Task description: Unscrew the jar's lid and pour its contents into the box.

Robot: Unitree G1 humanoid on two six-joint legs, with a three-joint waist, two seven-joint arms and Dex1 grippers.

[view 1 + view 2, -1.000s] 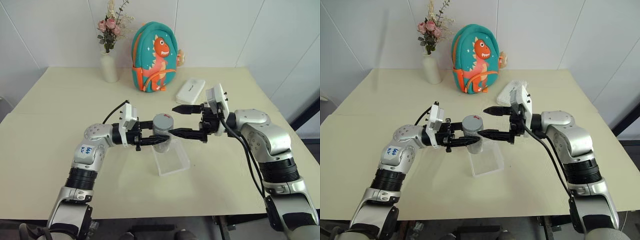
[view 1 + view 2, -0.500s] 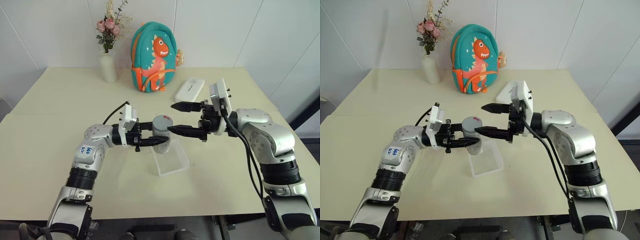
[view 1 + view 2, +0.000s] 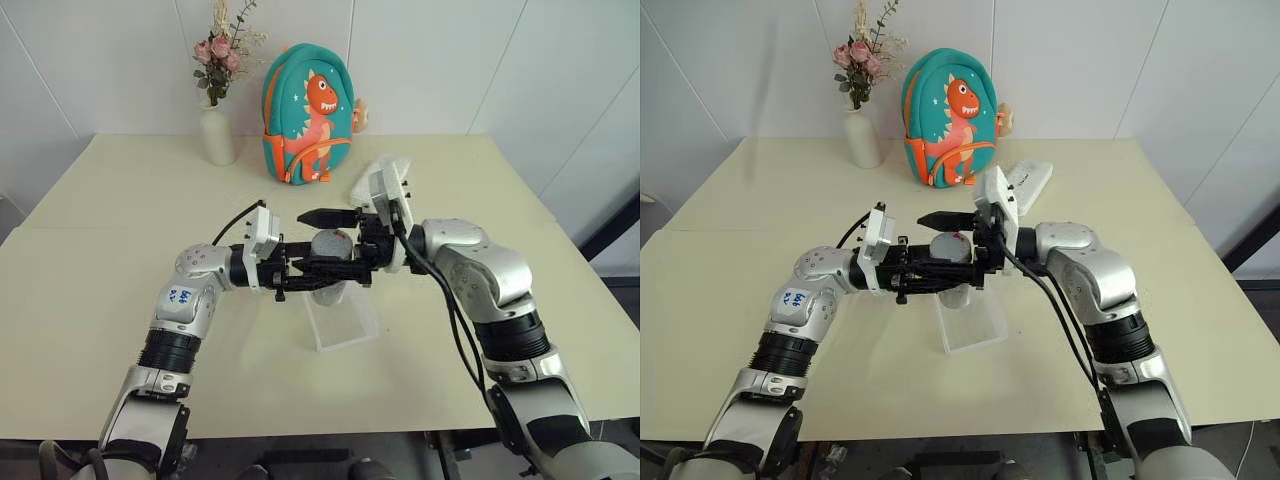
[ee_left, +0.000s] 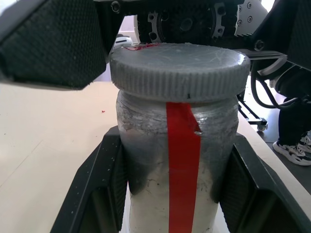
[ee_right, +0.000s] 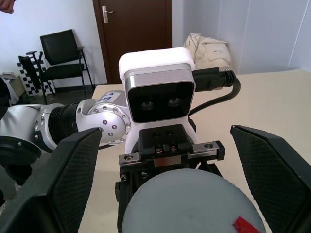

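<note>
Pinching the small clear red-striped jar [image 4: 177,160], left hand [image 3: 300,272] is steadying; right hand [image 3: 325,240], spread, should be closing squarely on the ribbed grey lid [image 4: 178,65].

I see the lid [image 4: 179,65] as matt grey plastic with a ribbed edge and a scuffed top. The jar [image 4: 176,165] looks like clear plastic, cloudy, under a glossy red stripe. The box [image 3: 343,318] is clear, shiny plastic on a matt cream table [image 3: 110,250].

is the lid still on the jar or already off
On. The grey lid sits level on the jar, which the left gripper holds upright; the right gripper straddles the lid, open.
</note>
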